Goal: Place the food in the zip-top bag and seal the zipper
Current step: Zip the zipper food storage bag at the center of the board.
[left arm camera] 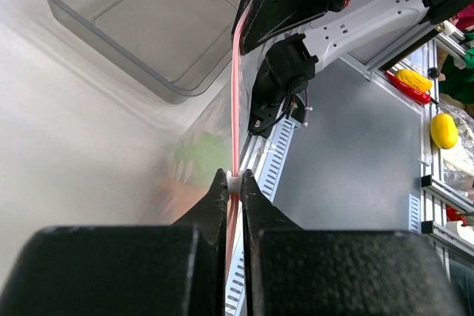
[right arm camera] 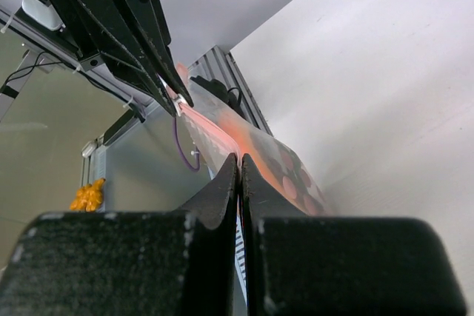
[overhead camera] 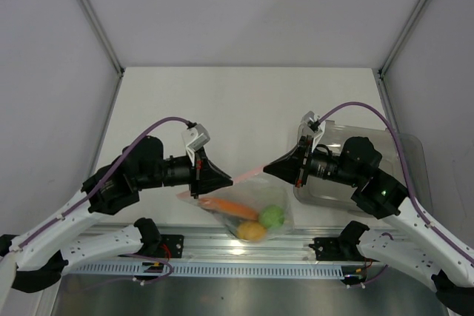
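The zip-top bag (overhead camera: 248, 212) hangs between my two grippers above the table's near edge. Inside it show the reddish-brown and orange slice (overhead camera: 233, 207), the green fruit (overhead camera: 272, 216) and the yellow-orange fruit (overhead camera: 252, 232); the dark-green bit is hidden. The pink-red zipper (overhead camera: 248, 174) runs taut between the grippers. My left gripper (overhead camera: 226, 180) is shut on the zipper's white slider (left arm camera: 233, 182). My right gripper (overhead camera: 268, 169) is shut on the zipper's other end (right arm camera: 244, 138). The bag wall shows blurred in the left wrist view (left arm camera: 196, 164).
A rigid clear rectangular tray (overhead camera: 404, 160) sits on the table at the right, under my right arm; it also shows in the left wrist view (left arm camera: 141, 27). An aluminium rail (overhead camera: 244, 257) runs along the near edge below the bag.
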`<state>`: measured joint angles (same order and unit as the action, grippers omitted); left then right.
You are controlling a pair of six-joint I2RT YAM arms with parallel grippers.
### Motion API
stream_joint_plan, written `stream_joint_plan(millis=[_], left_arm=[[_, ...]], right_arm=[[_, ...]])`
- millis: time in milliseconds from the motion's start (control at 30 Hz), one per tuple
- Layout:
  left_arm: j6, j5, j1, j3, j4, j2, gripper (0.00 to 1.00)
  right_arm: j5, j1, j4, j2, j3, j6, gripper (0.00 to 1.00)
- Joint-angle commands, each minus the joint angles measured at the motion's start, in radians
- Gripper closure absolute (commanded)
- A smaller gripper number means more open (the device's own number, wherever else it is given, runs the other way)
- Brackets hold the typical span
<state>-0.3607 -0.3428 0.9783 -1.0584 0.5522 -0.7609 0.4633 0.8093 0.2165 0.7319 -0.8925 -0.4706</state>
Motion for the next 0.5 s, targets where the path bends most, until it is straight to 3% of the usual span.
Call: stream_joint_plan(millis=[0,467], left_arm=[[0.023,0.016,-0.004,-0.017,0.048,0.04,1.0],[0.028,0.067,-0.004,-0.009,0.104,0.103,0.99]], right_arm=[[-0.06,-0.013,-0.017,-0.009,-0.013,0.004,1.0],[-0.068,-0.015,-0.02,-0.012,0.001,0.0,1.0]])
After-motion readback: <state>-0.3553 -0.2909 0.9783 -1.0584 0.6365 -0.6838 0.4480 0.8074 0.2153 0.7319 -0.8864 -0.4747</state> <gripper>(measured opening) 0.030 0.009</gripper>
